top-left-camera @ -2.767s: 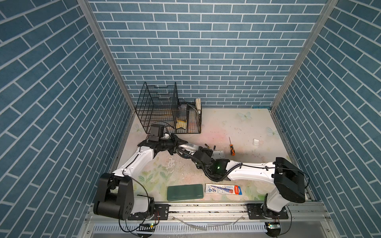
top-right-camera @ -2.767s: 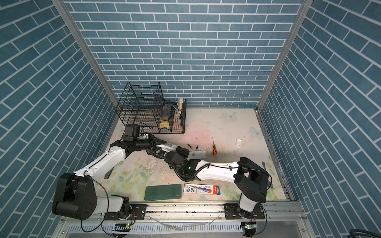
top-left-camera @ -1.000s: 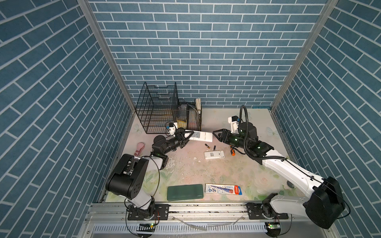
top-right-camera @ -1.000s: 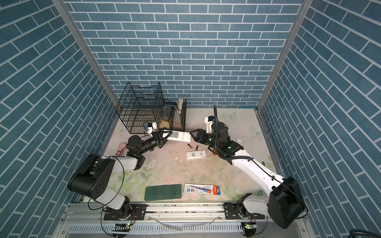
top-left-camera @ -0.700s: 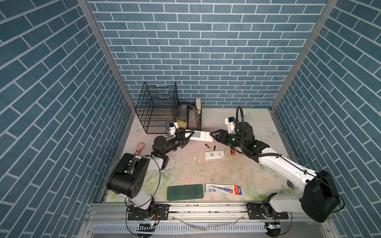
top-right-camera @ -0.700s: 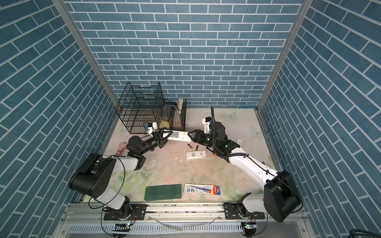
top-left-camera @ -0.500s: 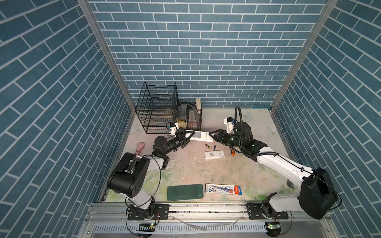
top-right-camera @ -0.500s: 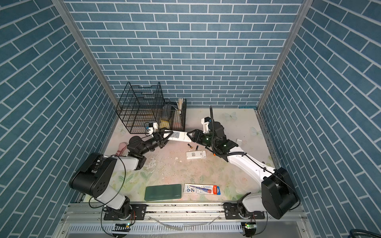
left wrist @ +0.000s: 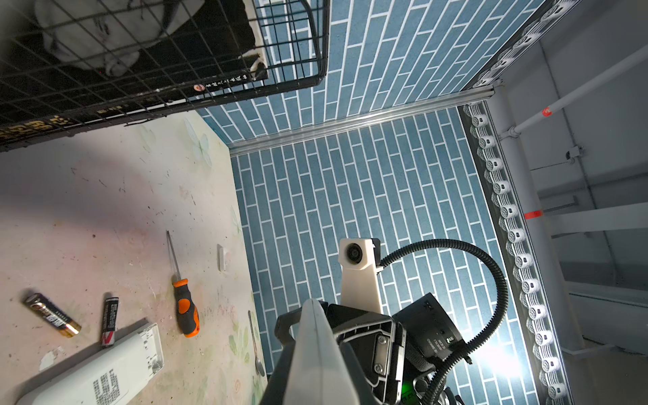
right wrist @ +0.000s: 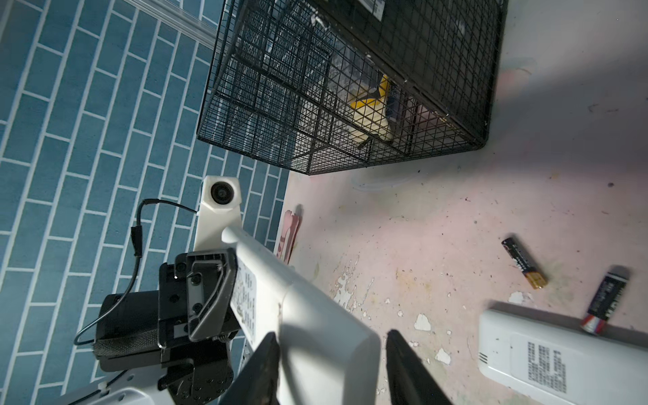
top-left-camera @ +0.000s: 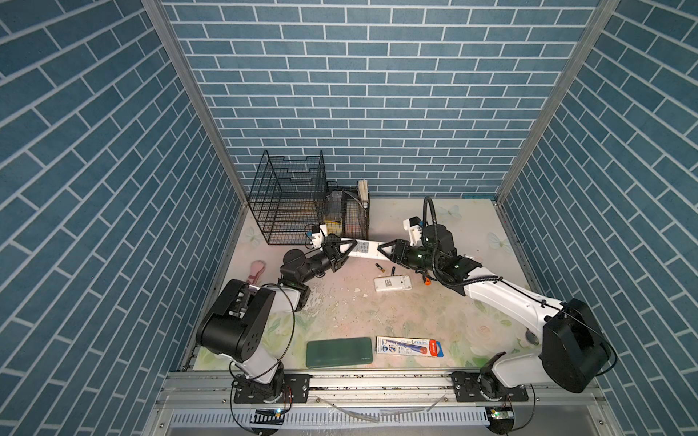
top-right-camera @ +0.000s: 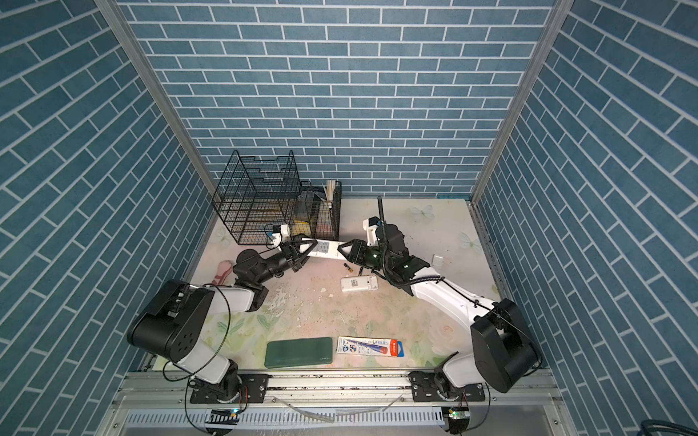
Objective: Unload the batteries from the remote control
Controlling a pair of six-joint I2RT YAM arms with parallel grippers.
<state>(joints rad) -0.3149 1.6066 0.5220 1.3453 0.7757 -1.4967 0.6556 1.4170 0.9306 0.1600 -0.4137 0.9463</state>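
Note:
A long white remote control (top-left-camera: pixel 364 250) (right wrist: pixel 301 315) hangs above the table, and my left gripper (top-left-camera: pixel 345 250) (top-right-camera: pixel 302 250) is shut on one end. My right gripper (top-left-camera: pixel 382 252) (right wrist: pixel 331 371) is open and straddles the other end. One finger touches the remote's side, and a narrow gap shows at the other finger. Two batteries, one black with a gold end, the other black with a red and silver end, lie loose on the table below (top-left-camera: pixel 379 267) (top-left-camera: pixel 393 270) (left wrist: pixel 52 315) (left wrist: pixel 110 321) (right wrist: pixel 524 263) (right wrist: pixel 605 303). Whether the held remote has batteries inside is hidden.
A second white remote (top-left-camera: pixel 393 283) (left wrist: pixel 105 368) lies label side up beside the batteries. An orange-handled screwdriver (left wrist: pixel 186 312) and a spoon (left wrist: pixel 256 347) lie nearby. A black wire basket (top-left-camera: pixel 291 204) stands at the back left. A green case (top-left-camera: pixel 338 352) and a packet (top-left-camera: pixel 409 346) lie near the front edge.
My right gripper has moved left onto the remote's free end, and its jaws have widened. The left gripper has kept its hold and moved higher.

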